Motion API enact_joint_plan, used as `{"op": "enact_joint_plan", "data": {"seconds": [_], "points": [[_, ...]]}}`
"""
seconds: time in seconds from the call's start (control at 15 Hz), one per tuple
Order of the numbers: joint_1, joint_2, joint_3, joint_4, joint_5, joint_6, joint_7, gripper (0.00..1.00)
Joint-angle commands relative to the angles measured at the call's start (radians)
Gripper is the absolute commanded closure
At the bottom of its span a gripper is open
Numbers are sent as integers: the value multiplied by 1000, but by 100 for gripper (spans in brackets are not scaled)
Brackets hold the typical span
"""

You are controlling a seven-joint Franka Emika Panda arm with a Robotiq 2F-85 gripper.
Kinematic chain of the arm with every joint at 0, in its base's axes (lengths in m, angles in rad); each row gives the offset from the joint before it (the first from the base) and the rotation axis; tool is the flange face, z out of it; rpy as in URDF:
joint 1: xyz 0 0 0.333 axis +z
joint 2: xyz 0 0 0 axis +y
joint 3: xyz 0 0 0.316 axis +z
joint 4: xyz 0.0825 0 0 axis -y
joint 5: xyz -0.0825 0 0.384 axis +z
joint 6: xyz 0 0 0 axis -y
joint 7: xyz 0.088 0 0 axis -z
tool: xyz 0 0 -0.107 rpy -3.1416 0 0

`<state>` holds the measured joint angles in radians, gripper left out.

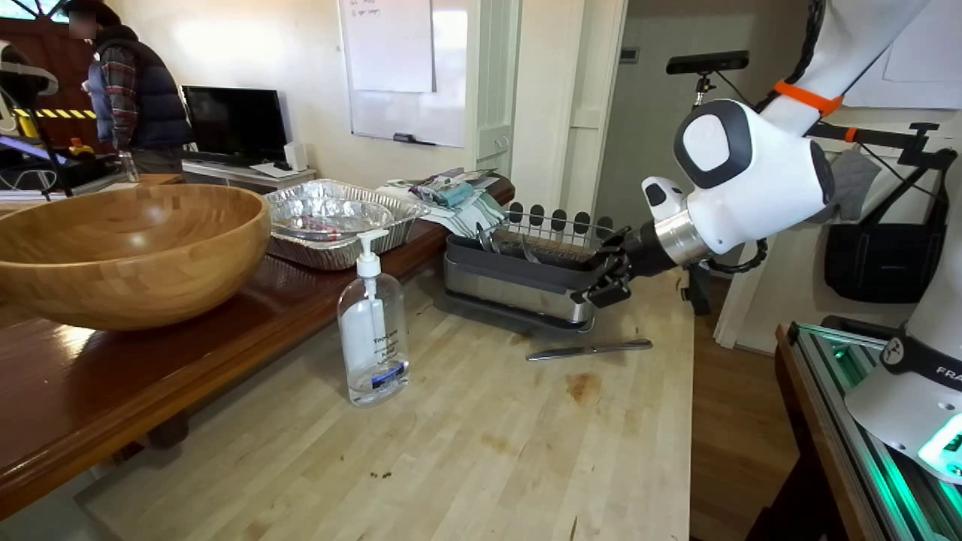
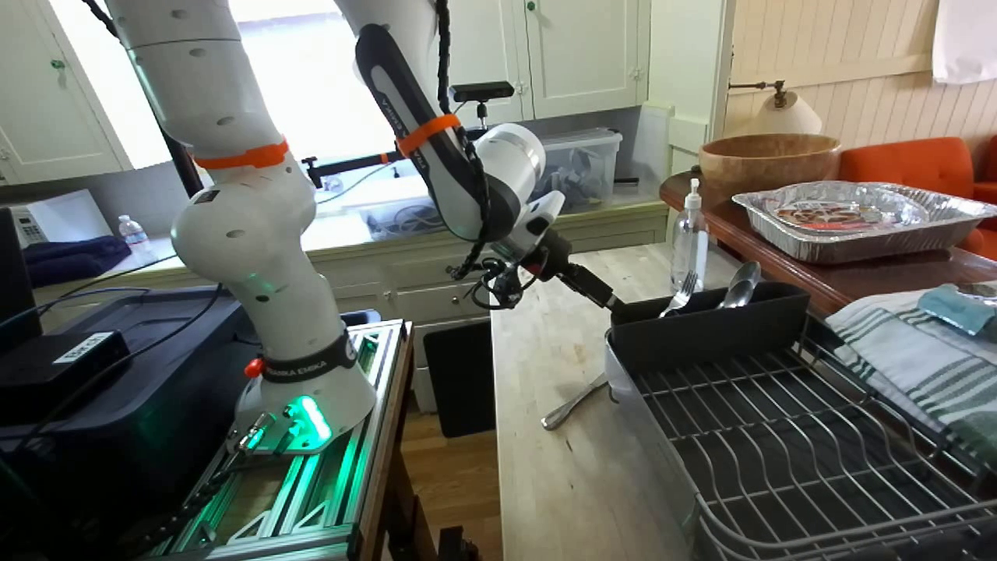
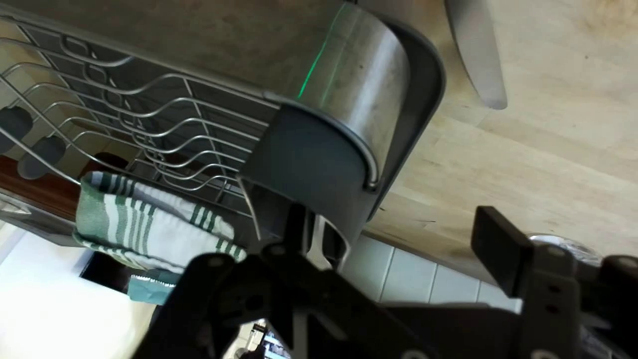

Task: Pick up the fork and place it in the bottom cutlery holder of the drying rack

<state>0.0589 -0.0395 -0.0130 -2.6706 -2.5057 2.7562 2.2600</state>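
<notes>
- Fork point(image 2: 680, 294) is standing in the dark cutlery holder point(image 2: 709, 335) of the drying rack point(image 2: 779, 444), tines up over the rim and leaning toward 1 o'clock in an exterior view.
- Spoon point(image 2: 741, 282) shares that holder, at the fork's 3 o'clock, round end up and tilted much the same way.
- Holder itself sits at the rack's 11 o'clock end there.
- Gripper point(image 2: 613, 302) hangs at the fork's 9 o'clock, right by the end of the holder.
- As for how it stands: wide. The wrist view shows the fingers point(image 3: 498, 249) well apart.
- One overlaps the holder's mouth, but I can't tell if it dips inside or touches anything.
- Some shiny metal point(image 3: 317, 244) shows right beside that finger, and honestly I can't tell which utensil it is.
- Knife point(image 1: 590, 350) lies flat on the light wood table point(image 1: 481, 443), at the gripper's 6 o'clock in an exterior view, blade pointing to 9.
- Pump bottle point(image 1: 373, 338) stands upright in that view at the rack's 8 o'clock, with a bit of clear liquid in it.
- Foil pan point(image 1: 323, 252) is at the bottle's 11 and a big wooden bowl point(image 1: 135, 278) at its 10, both up on the reddish-brown counter point(image 1: 225, 338).
- Striped towel point(image 2: 896, 358) lies at the holder's 3 o'clock in an exterior view.
</notes>
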Motion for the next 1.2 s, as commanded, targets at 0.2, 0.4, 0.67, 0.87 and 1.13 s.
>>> {"op": "enact_joint_plan", "data": {"seconds": [0.2, 0.4, 0.67, 0.87, 1.13], "points": [[-4, -20, 3, 8, -5, 93, 5, 0], [0, -38, -7, 22, -11, 174, -2, 0], [-14, -56, -15, 34, 1, 284, -30, 0], [-15, -59, -28, 69, 7, 440, -22, 0], [-91, -15, -12, 89, 47, 592, -85, 0]]}}
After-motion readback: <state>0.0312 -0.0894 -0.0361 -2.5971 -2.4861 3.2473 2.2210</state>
